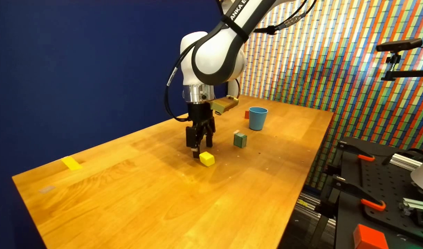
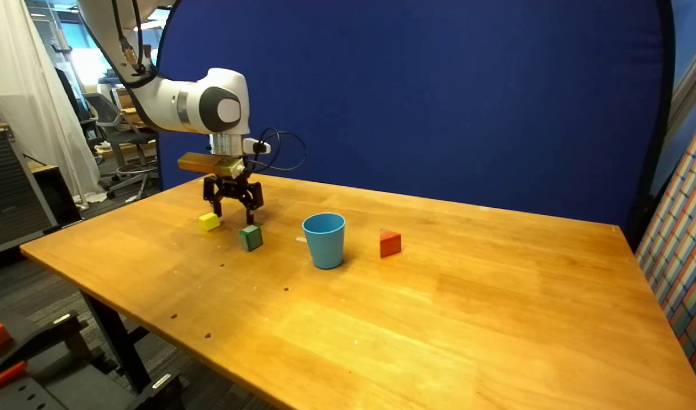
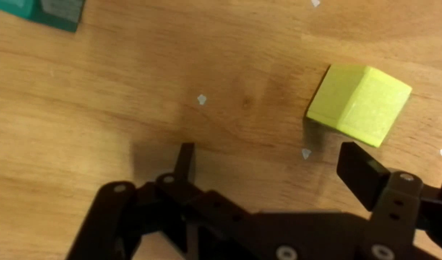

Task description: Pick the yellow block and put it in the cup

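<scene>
The yellow block [image 1: 207,159] is a small bright cube on the wooden table. It also shows in an exterior view [image 2: 209,221] and at the upper right of the wrist view [image 3: 361,103]. My gripper [image 1: 203,150] points down, low over the table, and is open and empty. In the wrist view its fingertips [image 3: 267,145] are wide apart. The block lies outside the gap, just beyond the right fingertip; whether they touch I cannot tell. The light-blue cup [image 2: 325,242] stands upright in both exterior views [image 1: 257,119], away from the gripper, and is out of the wrist view.
A green cube [image 2: 250,238] sits between the gripper and the cup; its edge shows in the wrist view [image 3: 51,12]. A red block [image 2: 390,244] stands beyond the cup. A flat yellow piece [image 1: 72,163] lies near the table's far edge. A blue backdrop stands behind the table.
</scene>
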`<action>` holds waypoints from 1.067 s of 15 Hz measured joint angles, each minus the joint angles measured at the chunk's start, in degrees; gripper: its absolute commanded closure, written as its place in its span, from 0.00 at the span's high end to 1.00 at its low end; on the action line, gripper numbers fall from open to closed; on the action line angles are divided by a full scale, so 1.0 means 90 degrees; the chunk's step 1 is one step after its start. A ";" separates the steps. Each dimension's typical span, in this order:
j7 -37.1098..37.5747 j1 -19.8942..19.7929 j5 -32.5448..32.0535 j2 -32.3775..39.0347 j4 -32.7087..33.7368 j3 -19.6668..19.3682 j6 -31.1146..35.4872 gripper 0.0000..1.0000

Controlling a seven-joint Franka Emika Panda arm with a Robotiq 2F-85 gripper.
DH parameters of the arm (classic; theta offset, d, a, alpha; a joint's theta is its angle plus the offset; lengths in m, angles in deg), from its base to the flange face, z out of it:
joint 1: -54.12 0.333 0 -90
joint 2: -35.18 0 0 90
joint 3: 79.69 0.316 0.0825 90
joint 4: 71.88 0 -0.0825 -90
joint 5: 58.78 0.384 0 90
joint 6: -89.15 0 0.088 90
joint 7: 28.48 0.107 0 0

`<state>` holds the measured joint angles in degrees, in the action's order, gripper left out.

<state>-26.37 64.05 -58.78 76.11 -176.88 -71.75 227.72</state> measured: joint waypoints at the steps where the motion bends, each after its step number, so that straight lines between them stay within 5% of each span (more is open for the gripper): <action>1: 0.0012 0.0006 0.0031 -0.0035 -0.0065 0.0028 -0.0001 1.00; 5: 0.0016 0.0008 0.0190 -0.0160 -0.0305 0.0190 -0.0001 1.00; 7: 0.0024 0.0010 0.0226 -0.0227 -0.0434 0.0265 0.0000 0.74; 13: 0.0146 0.0095 0.0262 -0.0404 -0.0760 0.0332 0.0005 0.27; 16: 0.0247 0.0187 0.0269 -0.0499 -0.0837 0.0322 0.0004 0.21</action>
<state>-24.15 65.73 -56.36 71.62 -184.42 -68.85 227.76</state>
